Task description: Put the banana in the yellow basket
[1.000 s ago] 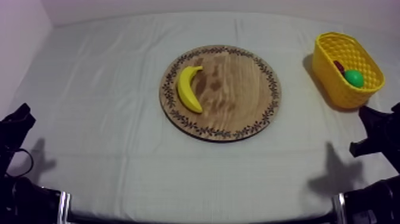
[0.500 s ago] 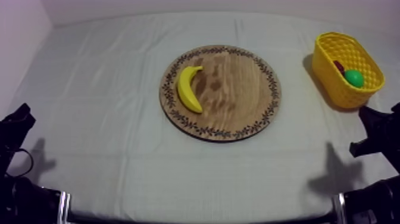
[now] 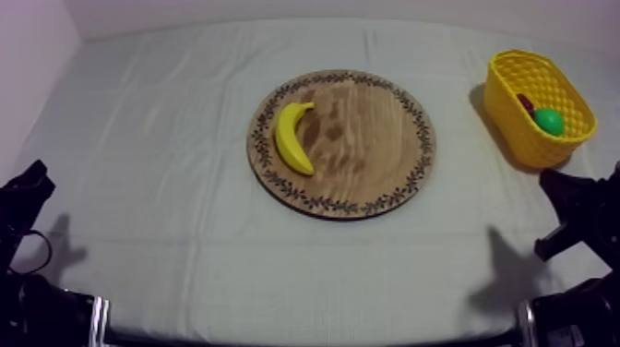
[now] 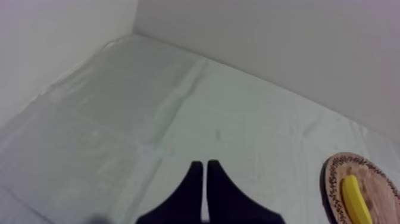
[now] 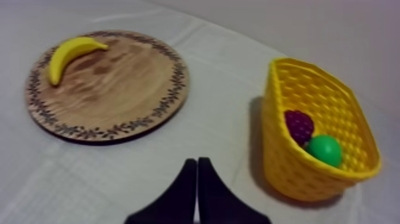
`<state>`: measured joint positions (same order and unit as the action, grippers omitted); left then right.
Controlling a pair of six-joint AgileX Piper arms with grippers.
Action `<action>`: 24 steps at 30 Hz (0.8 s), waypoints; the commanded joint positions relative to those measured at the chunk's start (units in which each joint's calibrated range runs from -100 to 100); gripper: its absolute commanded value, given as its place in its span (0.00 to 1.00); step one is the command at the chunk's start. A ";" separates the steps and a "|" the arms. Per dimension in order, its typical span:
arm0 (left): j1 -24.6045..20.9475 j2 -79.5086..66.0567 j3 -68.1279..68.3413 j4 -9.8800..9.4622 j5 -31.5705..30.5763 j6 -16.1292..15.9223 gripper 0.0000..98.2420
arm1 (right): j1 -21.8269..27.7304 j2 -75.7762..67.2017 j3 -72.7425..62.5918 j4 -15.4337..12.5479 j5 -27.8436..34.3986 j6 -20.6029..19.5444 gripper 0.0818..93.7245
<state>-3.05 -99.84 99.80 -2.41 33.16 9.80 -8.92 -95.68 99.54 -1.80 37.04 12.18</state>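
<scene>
My left hand [image 4: 205, 167] is pointing out over bare cloth at the left side of the desk [image 3: 157, 129]. Its two black fingers are lying pressed together in a narrow wedge, closed on nothing and aiming toward the far wall. My right hand [image 5: 197, 162] is sitting the same way at the right side, fingers shut together and gripping nothing. It is aiming at the stretch of cloth between the wooden board [image 3: 369, 138] and the yellow basket [image 3: 513, 129]. From above, both arms are sitting low at the near corners as dark shapes, the right one reaching up to just short of the basket's near end.

The banana [image 3: 292, 137] is lying flat on the left half of the board, inside the patterned rim and well apart from either hand. It is showing a smooth, bright yellow skin and curving gently. Its narrow stem end is pointing toward the far side of the desk, and its back is bulging toward the board's left edge.

The basket is standing at the far right of the desk, apart from the board, and is holding a green round fruit [image 3: 549, 121] and a bunch of grapes [image 5: 299, 126].

The basket wall and the green fruit are partly hiding the grapes, which from above are reading as a dark sliver. The left wrist view's edge is cutting off most of the board and one end of the banana. From above, the fingers of both hands are blending into the dark arm shapes.
</scene>
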 commanded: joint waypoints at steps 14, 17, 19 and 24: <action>-0.02 0.02 -0.02 -0.01 -0.01 -0.01 0.00 | -9.50 10.80 -9.45 4.62 2.80 -3.45 0.00; -0.02 0.02 -0.02 -0.01 -0.01 -0.01 0.00 | -10.89 18.27 -18.42 5.33 6.48 -4.46 0.00; -0.02 0.02 -0.02 -0.01 -0.01 -0.01 0.00 | -11.82 23.57 -25.44 5.78 9.34 -5.56 0.00; -0.02 0.02 -0.02 -0.01 -0.01 -0.01 0.00 | -13.58 36.71 -42.65 5.89 17.17 -7.25 0.00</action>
<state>-3.05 -99.84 99.80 -2.41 33.16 9.80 -22.25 -67.64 69.15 4.20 51.13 5.04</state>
